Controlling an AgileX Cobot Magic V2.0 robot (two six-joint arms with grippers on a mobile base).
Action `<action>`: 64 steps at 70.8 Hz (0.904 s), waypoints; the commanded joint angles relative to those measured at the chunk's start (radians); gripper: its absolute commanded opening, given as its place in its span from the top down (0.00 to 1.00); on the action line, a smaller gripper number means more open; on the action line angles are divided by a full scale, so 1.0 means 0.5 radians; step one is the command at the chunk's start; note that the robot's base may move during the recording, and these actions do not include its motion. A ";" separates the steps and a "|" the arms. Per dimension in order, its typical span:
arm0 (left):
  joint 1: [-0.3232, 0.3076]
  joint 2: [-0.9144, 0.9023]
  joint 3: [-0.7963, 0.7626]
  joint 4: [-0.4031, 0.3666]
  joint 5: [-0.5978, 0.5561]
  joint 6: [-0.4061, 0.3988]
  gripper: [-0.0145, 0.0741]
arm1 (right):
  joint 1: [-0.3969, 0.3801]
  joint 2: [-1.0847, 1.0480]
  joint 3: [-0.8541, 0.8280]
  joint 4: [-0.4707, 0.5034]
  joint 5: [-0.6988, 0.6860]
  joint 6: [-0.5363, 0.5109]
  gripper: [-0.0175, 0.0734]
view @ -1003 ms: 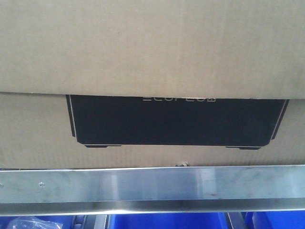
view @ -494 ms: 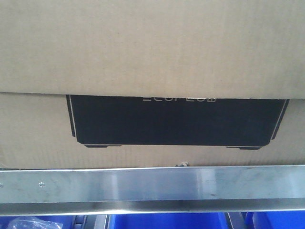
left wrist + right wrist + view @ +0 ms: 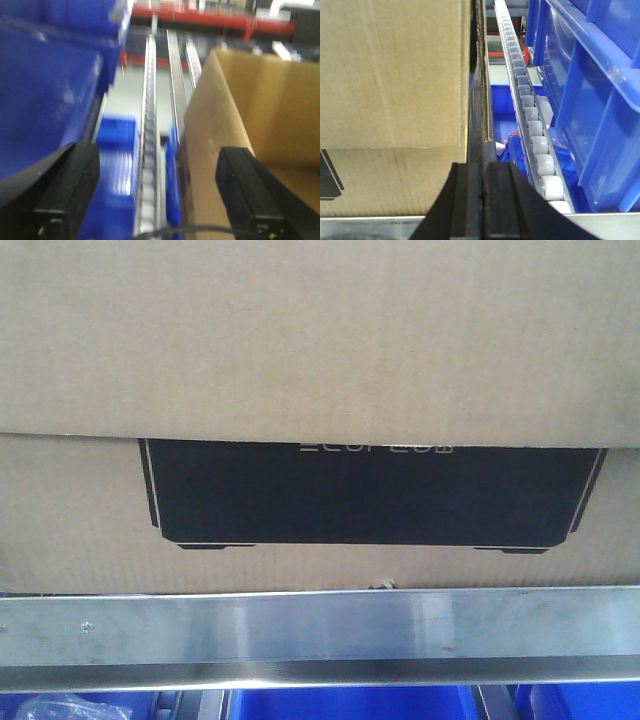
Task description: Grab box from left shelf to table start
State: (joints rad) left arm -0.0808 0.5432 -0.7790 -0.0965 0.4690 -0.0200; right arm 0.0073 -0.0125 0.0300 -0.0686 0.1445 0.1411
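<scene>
On the left shelf (image 3: 320,635), the box (image 3: 320,350) sits, not yet lifted. The left tool (image 3: 155,195) stands wide open at a box edge, holding nothing; the right tool (image 3: 481,200) is pinched together, empty. A one-sided pull could skew the box into the blue bins (image 3: 590,100).

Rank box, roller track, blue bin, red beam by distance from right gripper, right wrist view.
1. box, immediately left of right gripper.
2. roller track, just right.
3. blue bin, right, past the track.
4. red beam, far back.
</scene>
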 commanded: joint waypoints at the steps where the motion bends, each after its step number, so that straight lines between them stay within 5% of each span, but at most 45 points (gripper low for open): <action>1: -0.056 0.169 -0.245 -0.136 0.069 0.097 0.37 | 0.000 -0.024 -0.036 -0.003 -0.186 -0.009 0.74; 9: -0.192 0.413 -0.460 -0.285 0.275 0.208 0.37 | 0.000 -0.024 -0.036 -0.003 -0.186 -0.009 0.74; 21: -0.334 0.744 -0.678 -0.302 0.321 0.208 0.37 | 0.000 -0.024 -0.036 -0.003 -0.186 -0.009 0.74; 64: -0.348 1.700 -1.470 -0.334 0.904 0.195 0.37 | 0.000 -0.024 -0.036 -0.003 -0.186 -0.009 0.74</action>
State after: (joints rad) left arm -0.2464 1.3961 -1.4543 -0.2418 0.9284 0.0765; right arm 0.0073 -0.0125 0.0300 -0.0686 0.1445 0.1411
